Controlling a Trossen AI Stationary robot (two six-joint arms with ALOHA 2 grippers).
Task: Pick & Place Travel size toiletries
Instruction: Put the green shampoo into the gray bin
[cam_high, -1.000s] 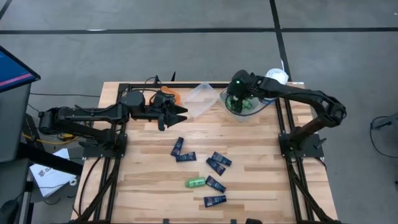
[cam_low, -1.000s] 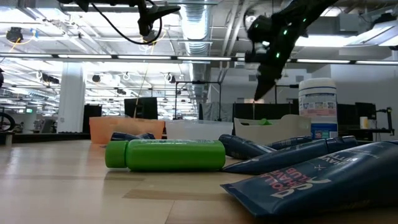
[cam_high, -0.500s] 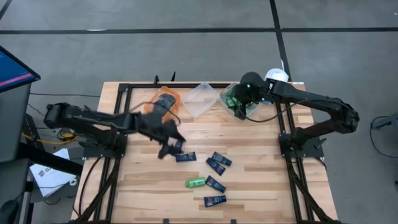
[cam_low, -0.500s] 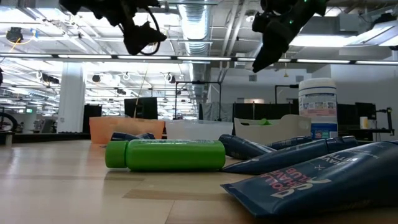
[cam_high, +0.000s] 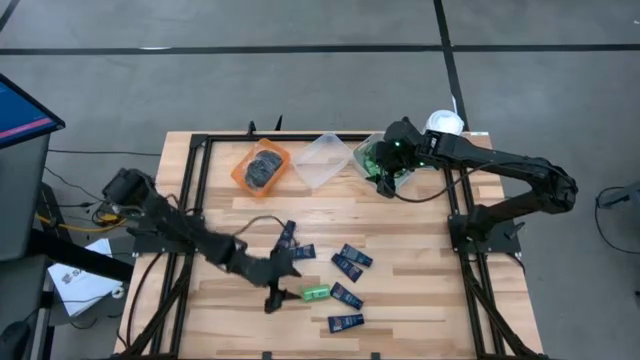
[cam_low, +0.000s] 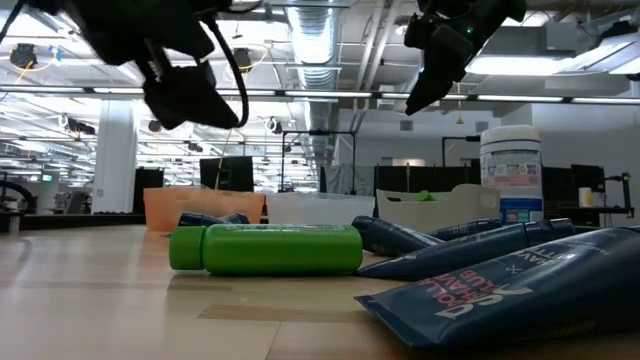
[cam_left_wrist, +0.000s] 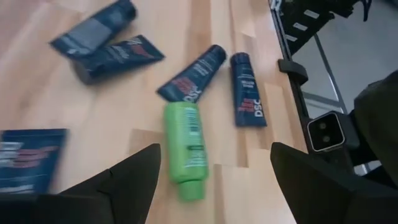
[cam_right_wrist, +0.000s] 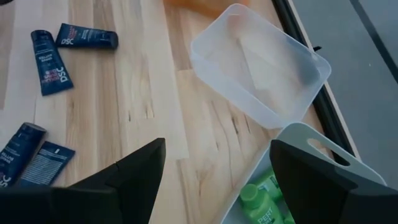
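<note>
Since a second ago my left gripper (cam_high: 281, 290) has swung away from the orange bin (cam_high: 262, 166) at the back of the table and come down over the loose pile near the front, jaws spread wide and empty; the right gripper (cam_high: 383, 172) has only lifted a little and pulled toward the near rim of the white bin (cam_high: 372, 160), also open with nothing held. Going left to right: the orange bin holds dark grey round tins (cam_high: 264, 168), the clear bin (cam_high: 322, 161) looks empty, and the white bin already has green mini bottles (cam_right_wrist: 264, 202) in it. On the bare wood, one green mini bottle (cam_high: 314, 292) lies on its side just beside my left fingertips, with navy flat tubes (cam_high: 298, 252) scattered around it. I judge I am on the approach to picking that bottle. In my left wrist view it lies along the fingers' line, not squarely between them, so the next move calls for centring over it, descending and closing across its body without nudging the tube (cam_left_wrist: 191, 75) touching its far end.
</note>
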